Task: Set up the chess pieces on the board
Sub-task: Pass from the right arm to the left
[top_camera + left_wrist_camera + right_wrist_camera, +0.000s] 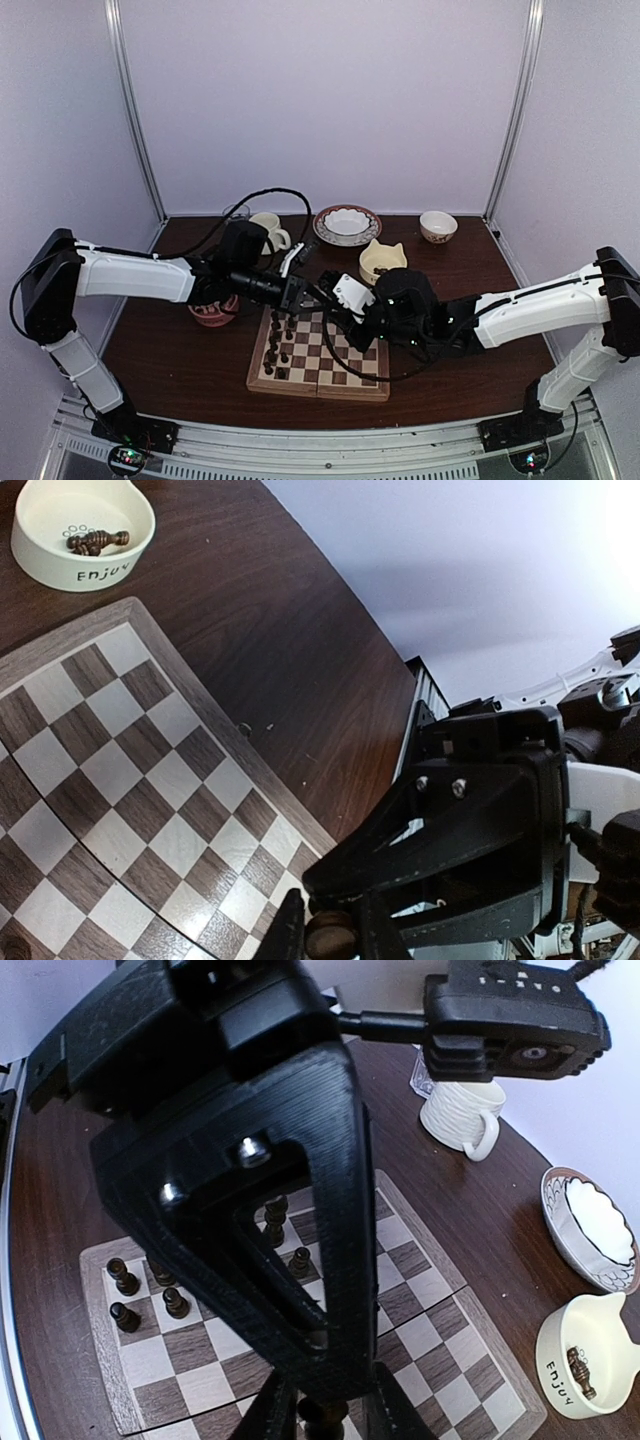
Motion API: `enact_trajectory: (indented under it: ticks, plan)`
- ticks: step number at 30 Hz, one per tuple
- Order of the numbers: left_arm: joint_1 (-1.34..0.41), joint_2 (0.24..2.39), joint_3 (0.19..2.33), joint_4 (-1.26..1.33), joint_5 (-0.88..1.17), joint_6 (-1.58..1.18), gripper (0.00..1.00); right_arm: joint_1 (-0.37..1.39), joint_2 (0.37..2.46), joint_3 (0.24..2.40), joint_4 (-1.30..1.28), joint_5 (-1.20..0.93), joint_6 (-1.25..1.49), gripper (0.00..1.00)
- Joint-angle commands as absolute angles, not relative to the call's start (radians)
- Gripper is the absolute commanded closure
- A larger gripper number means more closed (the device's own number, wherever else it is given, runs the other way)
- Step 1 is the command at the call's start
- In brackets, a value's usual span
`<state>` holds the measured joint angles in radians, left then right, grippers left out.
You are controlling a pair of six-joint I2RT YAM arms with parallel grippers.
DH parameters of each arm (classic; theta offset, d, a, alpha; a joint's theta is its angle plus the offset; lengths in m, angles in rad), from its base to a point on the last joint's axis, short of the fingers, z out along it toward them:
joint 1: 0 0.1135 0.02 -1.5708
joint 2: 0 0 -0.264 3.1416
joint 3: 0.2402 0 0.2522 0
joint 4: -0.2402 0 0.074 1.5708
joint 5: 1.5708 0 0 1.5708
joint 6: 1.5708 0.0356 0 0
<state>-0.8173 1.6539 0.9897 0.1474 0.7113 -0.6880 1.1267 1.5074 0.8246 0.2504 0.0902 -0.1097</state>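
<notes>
Dark wood-grain table (170,350) is carrying the chequered board (325,372); both arms are meeting above it, left gripper (332,942) clamping a rounded brown chess piece (332,930), hold of right gripper (322,1415) unclear.

White mug (268,233), scalloped dish (323,229), possibly patterned bowl (438,227).

Board (120,780) under left pincer (330,930) is showing satin wood; piece (330,940) in its grip looking glossy dark wood; table (300,660) beyond looking semi-gloss woodgrain.
</notes>
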Motion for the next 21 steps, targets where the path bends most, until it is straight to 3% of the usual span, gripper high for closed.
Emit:
enact_trajectory:
  ticks: [1,6,13,21]
  plan:
    - [-0.83,1.665,1.015,0.135,0.725,-0.672,0.89,1.131,1.486,0.828,0.287,0.12,-0.107,0.71]
    - [-0.83,1.643,1.008,0.12,0.698,-0.659,0.9,1.131,1.458,0.817,0.295,0.105,-0.092,0.64]
    - [-0.828,1.623,1.001,0.123,0.692,-0.653,0.91,1.131,1.397,0.78,0.329,0.044,-0.07,0.41]
    - [-0.811,1.59,0.928,0.294,0.74,-0.725,0.91,1.131,1.319,0.742,0.366,0.003,-0.028,0.42]
